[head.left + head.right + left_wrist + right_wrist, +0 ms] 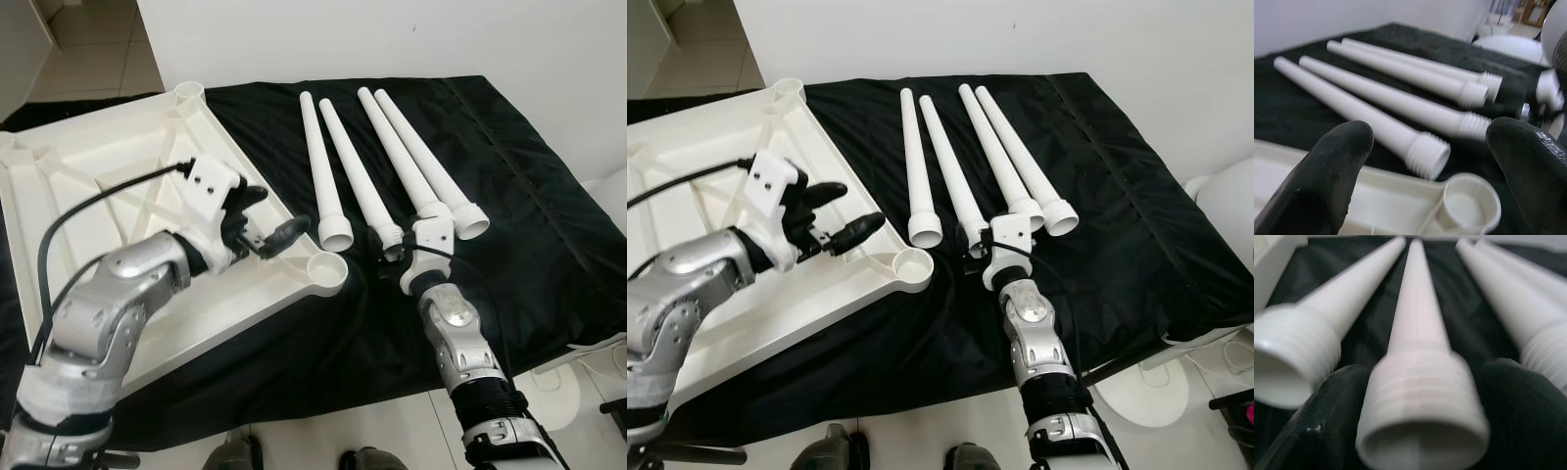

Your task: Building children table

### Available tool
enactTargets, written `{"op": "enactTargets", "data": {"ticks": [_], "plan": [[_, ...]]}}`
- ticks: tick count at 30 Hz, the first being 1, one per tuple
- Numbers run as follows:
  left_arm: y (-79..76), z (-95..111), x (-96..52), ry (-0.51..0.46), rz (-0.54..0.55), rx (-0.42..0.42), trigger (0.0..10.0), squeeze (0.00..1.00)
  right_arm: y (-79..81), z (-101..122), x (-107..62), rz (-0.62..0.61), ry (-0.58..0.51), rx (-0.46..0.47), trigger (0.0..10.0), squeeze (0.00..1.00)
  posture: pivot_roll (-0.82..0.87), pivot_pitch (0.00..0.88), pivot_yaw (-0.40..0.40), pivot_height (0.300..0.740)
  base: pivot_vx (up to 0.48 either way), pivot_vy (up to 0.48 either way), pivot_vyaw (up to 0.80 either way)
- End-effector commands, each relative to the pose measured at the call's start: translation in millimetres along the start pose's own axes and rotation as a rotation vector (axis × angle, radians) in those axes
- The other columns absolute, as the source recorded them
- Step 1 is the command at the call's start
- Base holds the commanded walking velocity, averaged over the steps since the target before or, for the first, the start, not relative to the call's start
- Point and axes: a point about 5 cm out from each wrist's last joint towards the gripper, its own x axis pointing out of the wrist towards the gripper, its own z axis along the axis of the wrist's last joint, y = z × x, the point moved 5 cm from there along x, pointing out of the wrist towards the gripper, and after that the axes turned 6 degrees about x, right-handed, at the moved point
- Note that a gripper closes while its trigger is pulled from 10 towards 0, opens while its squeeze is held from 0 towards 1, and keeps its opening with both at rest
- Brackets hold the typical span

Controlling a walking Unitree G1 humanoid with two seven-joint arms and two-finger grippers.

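Observation:
A white table top [88, 176] lies upside down on the left of the black cloth [509, 196], with a round corner socket [326, 266] at its near right corner. Four white tapered legs lie side by side on the cloth, threaded ends toward me. My left gripper [279, 211] hovers open over the table top, just short of that socket [1469, 203]. My right gripper [392, 250] is at the threaded end of the second leg from the left [1420, 382]. Its fingers [1327, 416] stand open on either side of the thread, very close to it.
The leftmost leg [323, 176] ends right beside the corner socket. The two right legs [421, 157] lie close together. A white wall stands behind the cloth. A white round base [1146, 392] sits on the floor at the right.

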Motion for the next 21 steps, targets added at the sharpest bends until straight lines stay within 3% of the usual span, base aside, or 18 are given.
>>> {"op": "enactTargets", "data": {"ticks": [1,10,17,18,21], "plan": [[-9.9,2,4.4,-0.008,-0.095,-0.017,10.0,0.00,0.2,-7,0.6,0.007,0.031,0.032,10.0,0.00,-0.06,0.110,-0.009,0.740,0.000,0.000,0.00],[0.2,6,18.3,-0.032,-0.030,-0.041,10.0,0.00,8.2,-2,11.7,0.064,0.036,0.041,10.0,0.00,-0.08,0.102,-0.012,0.740,0.000,0.000,0.00],[-2.3,5,25.6,-0.026,-0.008,-0.037,10.0,0.00,6.2,-2,20.0,0.096,0.055,0.032,10.0,0.00,-0.07,0.086,-0.004,0.740,0.000,0.000,0.00],[-1.6,6,27.0,-0.028,0.002,-0.043,10.0,0.00,8.4,-4,20.2,0.112,0.070,0.034,0.0,0.00,-0.07,0.086,-0.004,0.740,0.000,0.000,0.00],[-1.7,6,28.0,-0.030,0.007,-0.048,10.0,0.00,9.5,-6,20.0,0.121,0.079,0.035,0.0,0.00,-0.07,0.080,-0.005,0.740,0.000,0.000,0.00]]}}
